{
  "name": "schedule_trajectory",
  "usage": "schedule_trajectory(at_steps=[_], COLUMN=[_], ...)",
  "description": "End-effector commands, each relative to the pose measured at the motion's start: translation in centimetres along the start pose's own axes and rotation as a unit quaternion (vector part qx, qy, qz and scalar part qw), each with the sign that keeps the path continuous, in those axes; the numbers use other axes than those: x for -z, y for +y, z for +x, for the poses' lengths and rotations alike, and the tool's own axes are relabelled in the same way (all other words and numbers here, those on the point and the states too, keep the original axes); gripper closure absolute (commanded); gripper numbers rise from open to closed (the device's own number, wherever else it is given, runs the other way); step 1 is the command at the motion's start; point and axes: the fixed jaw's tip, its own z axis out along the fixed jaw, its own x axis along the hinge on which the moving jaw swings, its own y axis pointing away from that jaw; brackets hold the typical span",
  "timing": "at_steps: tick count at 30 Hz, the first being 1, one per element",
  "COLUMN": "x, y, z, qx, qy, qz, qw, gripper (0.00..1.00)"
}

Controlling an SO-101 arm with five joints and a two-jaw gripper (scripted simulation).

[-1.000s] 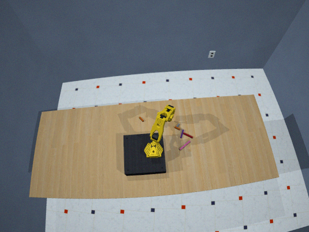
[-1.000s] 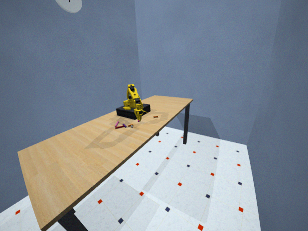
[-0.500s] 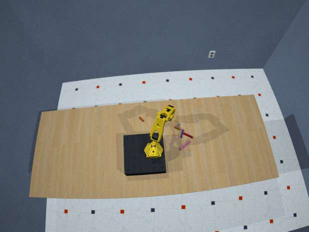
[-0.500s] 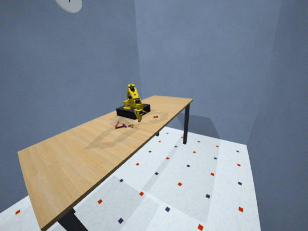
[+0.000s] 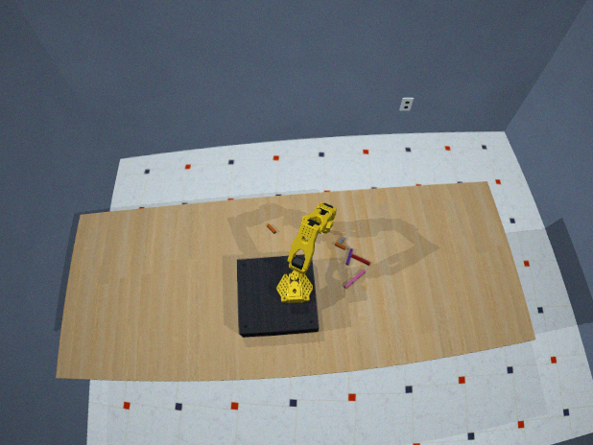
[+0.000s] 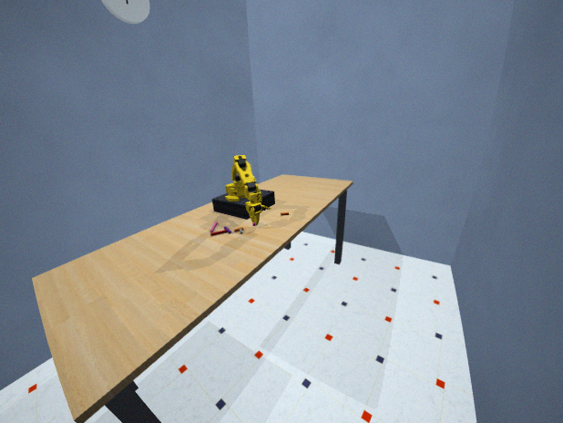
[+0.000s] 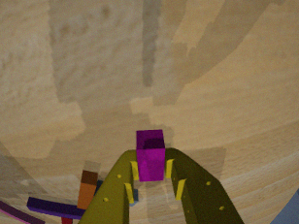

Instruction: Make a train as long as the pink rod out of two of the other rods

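Magenta rod [image 7: 150,153] is sitting pinched in the nearly closed gripper [image 7: 152,175], possibly slipping if it is swinging hard toward the red rod [image 5: 361,259].

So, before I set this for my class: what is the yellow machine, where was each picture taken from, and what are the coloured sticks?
The yellow machine is a small robot arm on a black base, standing on a wooden table. One picture looks down from above, one looks from the side of the room, one sits on the arm's wrist. Its gripper is shut on a short magenta rod. On the table lie pink, red, purple and two orange rods.
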Motion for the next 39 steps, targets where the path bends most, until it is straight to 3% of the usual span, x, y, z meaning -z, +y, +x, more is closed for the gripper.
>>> schedule_trajectory(at_steps=[1,3,4,39], x=[-0.55,-0.55,-1.36,-1.36], y=[0.41,0.41,1.06,0.99], z=[-0.31,-0.31,-0.53,-0.50], qx=[-0.001,-0.001,-0.001,-0.001], qy=[-0.004,-0.004,-0.011,-0.011], qz=[-0.010,-0.010,-0.029,-0.029], qw=[1.000,1.000,1.000,1.000], gripper=[1.00,1.00,1.00,1.00])
